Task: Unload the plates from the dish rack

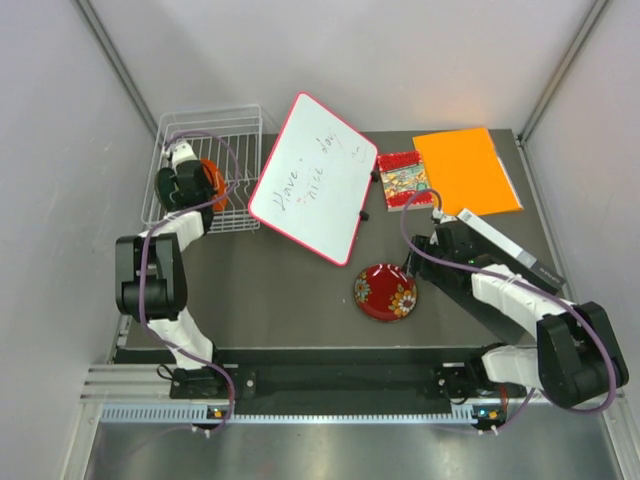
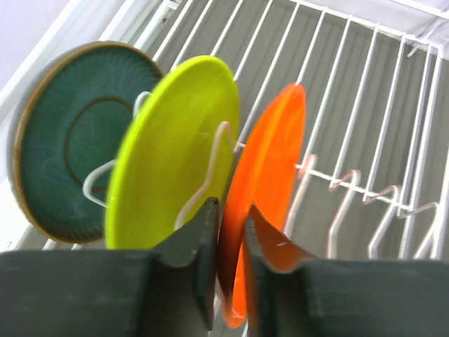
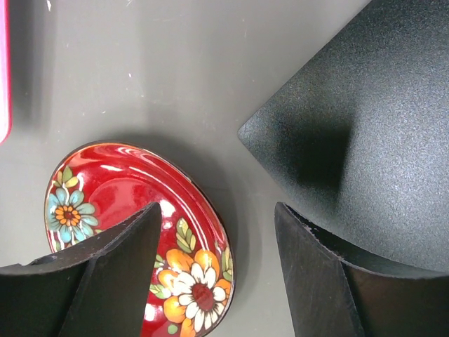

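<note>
The white wire dish rack (image 1: pixel 237 123) stands at the far left. In the left wrist view three plates stand upright between the rack wires (image 2: pixel 365 105): dark teal (image 2: pixel 66 133), lime green (image 2: pixel 168 140) and orange (image 2: pixel 273 154). My left gripper (image 2: pixel 231 228) is shut on the lower rim of the orange plate, which also shows in the top view (image 1: pixel 213 178) beside the gripper (image 1: pixel 190 178). The dark red flowered plate (image 1: pixel 386 292) lies flat on the table. My right gripper (image 3: pixel 217 210) is open just above it, with the plate (image 3: pixel 119 203) under its left finger.
A pink-framed whiteboard (image 1: pixel 312 178) leans right of the rack. An orange folder (image 1: pixel 466 170) and a small red patterned item (image 1: pixel 402 178) lie at the far right. A black textured object (image 3: pixel 365 119) sits close to my right gripper.
</note>
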`<move>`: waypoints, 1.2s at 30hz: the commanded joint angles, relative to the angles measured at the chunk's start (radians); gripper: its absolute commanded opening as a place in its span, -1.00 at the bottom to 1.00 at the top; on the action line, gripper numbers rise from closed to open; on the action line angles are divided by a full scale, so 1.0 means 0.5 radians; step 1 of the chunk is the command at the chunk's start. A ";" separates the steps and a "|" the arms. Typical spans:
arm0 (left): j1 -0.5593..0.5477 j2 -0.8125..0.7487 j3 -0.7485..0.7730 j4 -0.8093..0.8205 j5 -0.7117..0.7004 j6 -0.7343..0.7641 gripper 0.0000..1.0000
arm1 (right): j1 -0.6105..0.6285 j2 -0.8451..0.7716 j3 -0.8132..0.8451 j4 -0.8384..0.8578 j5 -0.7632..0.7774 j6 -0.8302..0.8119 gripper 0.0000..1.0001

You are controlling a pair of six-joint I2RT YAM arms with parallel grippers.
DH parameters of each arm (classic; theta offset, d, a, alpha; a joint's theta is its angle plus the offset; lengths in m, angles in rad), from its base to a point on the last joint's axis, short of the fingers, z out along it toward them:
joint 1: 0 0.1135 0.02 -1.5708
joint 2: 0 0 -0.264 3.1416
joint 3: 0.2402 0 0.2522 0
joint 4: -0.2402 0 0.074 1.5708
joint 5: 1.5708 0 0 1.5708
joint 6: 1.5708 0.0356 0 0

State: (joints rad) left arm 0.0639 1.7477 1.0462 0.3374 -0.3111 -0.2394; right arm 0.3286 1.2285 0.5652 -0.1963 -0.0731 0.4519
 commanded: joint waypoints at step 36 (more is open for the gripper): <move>-0.278 -1.976 -0.347 -0.981 0.523 -0.303 -1.00 | 0.063 -1.021 0.072 -0.148 -0.228 0.105 0.77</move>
State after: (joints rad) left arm -0.0727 0.8494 0.9260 -0.0257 -0.2996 -0.2287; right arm 0.3393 0.7891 0.5968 -0.3473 -0.0834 0.4576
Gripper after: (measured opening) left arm 0.103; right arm 0.884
